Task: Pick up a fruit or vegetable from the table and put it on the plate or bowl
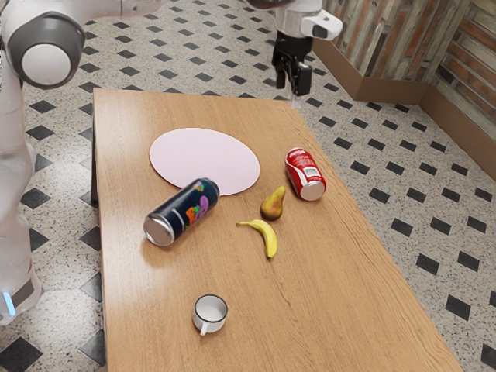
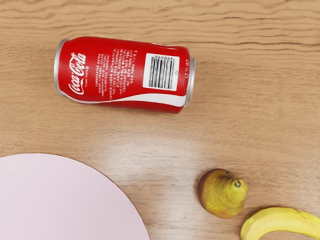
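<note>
A brownish-yellow pear [image 1: 273,204] stands on the wooden table [image 1: 341,310], and a yellow banana [image 1: 264,235] lies just in front of it. A flat pink plate [image 1: 204,159] rests toward the exterior view's left of the pear. My gripper [image 1: 294,85] hangs high above the table's far edge, open and holding nothing. From the wrist, the pear [image 2: 222,193] appears beside the banana [image 2: 280,224], with the plate [image 2: 55,200] a short way off.
A red cola can [image 1: 305,174] [image 2: 124,75] lies on its side close to the pear. A dark printed can [image 1: 180,211] lies against the plate's near rim. A small white mug [image 1: 210,313] stands near the table's front.
</note>
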Controlling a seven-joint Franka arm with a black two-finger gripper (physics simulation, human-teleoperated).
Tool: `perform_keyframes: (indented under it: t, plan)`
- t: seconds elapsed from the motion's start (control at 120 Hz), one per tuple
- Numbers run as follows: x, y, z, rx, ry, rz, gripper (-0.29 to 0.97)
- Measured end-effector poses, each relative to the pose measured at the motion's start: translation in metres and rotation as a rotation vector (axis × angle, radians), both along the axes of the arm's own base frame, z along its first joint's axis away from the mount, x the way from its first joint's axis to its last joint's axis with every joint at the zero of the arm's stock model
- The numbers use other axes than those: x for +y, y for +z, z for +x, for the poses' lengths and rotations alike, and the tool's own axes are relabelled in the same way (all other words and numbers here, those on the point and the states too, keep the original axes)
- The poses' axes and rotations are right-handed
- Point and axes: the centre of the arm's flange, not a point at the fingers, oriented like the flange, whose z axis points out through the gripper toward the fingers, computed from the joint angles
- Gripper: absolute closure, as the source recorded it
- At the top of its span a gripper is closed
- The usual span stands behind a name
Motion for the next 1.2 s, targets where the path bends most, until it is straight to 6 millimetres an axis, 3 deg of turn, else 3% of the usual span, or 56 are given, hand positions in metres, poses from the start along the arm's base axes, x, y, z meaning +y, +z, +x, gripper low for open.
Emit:
perform_keyframes:
  t: [0.133,0.383,0.608,0.8,0.875,1.05,1.2]
  plan:
    - [-0.012,0.0,0.004,0.0,-0.022,0.005,0.0]
    - [0.004,0.005,0.002,-0.013,-0.001,0.007,0.0]
    - [-0.027,-0.006,0.013,0.008,-0.051,0.012,0.0]
    - [-0.014,-0.014,0.013,0.038,-0.021,0.016,0.0]
    - [-0.015,-0.034,0.017,0.073,-0.02,0.013,0.0]
    - [-0.039,-0.095,0.009,0.103,-0.074,-0.007,0.0]
    - [-0.048,-0.126,0.002,0.084,-0.093,-0.017,0.0]
